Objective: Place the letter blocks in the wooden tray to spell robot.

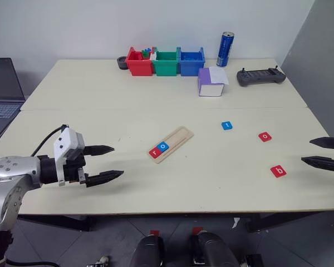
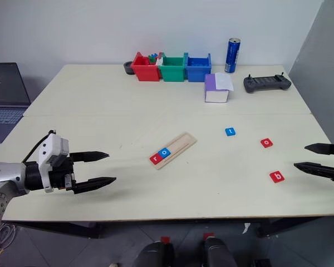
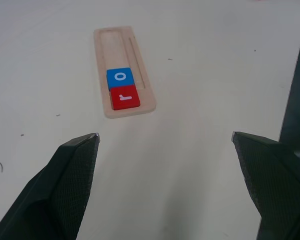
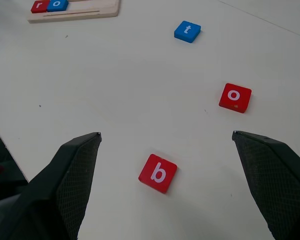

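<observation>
The wooden tray [image 1: 171, 143] lies slanted at the table's middle, with a red "r" block [image 1: 155, 151] and a blue "o" block [image 1: 163, 147] at its near end. Loose on the table to its right lie a blue "t" block [image 1: 227, 125], a red "o" block [image 1: 265, 137] and a red "b" block [image 1: 278, 171]. My left gripper [image 1: 111, 162] hovers open to the left of the tray, nothing between its fingers. My right gripper [image 1: 314, 152] stands open at the right edge, just right of the "b" block [image 4: 158, 173].
At the table's back stand red [image 1: 139, 62], green [image 1: 166, 63] and blue [image 1: 191, 62] bins, a blue can [image 1: 225, 49], a purple-and-white box [image 1: 211, 82] and a black controller [image 1: 260, 76]. A laptop [image 1: 3, 92] sits at far left.
</observation>
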